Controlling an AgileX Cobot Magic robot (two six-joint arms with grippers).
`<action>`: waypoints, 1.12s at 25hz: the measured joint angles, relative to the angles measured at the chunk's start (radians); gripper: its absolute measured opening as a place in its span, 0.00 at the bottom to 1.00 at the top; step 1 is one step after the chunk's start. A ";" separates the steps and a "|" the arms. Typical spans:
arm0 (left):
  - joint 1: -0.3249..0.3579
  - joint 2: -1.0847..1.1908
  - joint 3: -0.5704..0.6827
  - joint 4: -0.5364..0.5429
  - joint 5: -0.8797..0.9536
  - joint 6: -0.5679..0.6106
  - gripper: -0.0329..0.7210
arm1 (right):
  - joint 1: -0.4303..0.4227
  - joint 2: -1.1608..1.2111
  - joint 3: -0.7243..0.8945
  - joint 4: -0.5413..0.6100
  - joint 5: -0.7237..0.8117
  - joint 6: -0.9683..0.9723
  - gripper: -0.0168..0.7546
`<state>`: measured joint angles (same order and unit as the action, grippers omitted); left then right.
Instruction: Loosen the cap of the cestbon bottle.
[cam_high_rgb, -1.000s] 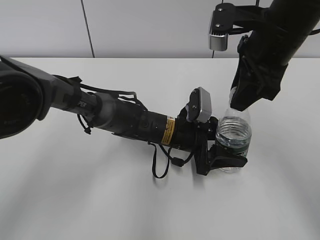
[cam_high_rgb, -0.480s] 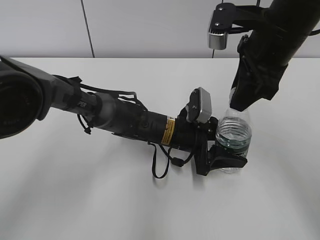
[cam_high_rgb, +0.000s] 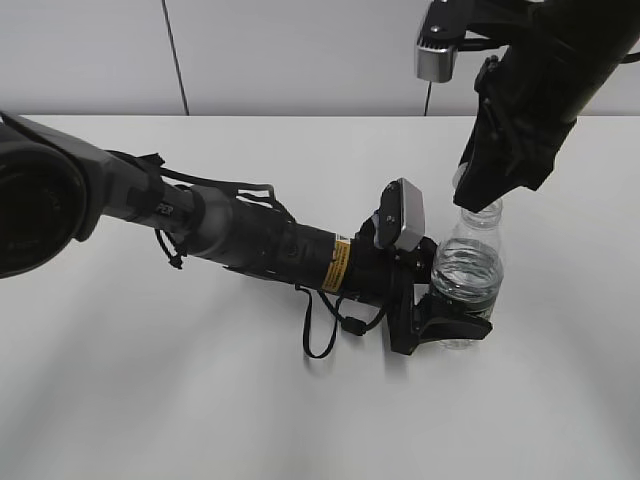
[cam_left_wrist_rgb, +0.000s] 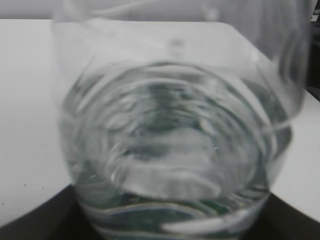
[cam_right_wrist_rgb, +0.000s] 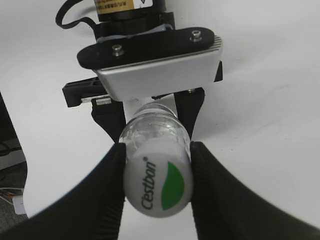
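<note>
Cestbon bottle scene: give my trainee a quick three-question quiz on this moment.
1. True or false: the left gripper is shut on the cestbon bottle.
2. Which does the right gripper clamp? A. label band B. the cap C. the table
3. Fill in: the bottle stands ____ on the table.

Key: 1 true; 2 B; 3 upright.
</note>
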<state>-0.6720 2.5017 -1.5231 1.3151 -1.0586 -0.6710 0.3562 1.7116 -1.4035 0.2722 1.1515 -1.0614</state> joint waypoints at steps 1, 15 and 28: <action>0.000 0.000 0.000 0.000 0.000 0.000 0.71 | 0.000 -0.004 0.000 0.001 0.000 0.000 0.41; 0.000 0.000 0.000 0.001 0.000 0.000 0.71 | 0.000 -0.071 -0.001 -0.023 -0.005 0.150 0.41; 0.000 0.000 0.000 0.002 0.001 0.000 0.71 | -0.136 -0.164 -0.001 -0.140 0.036 0.546 0.41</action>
<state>-0.6720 2.5017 -1.5231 1.3170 -1.0578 -0.6705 0.2201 1.5478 -1.4045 0.1325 1.1875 -0.5157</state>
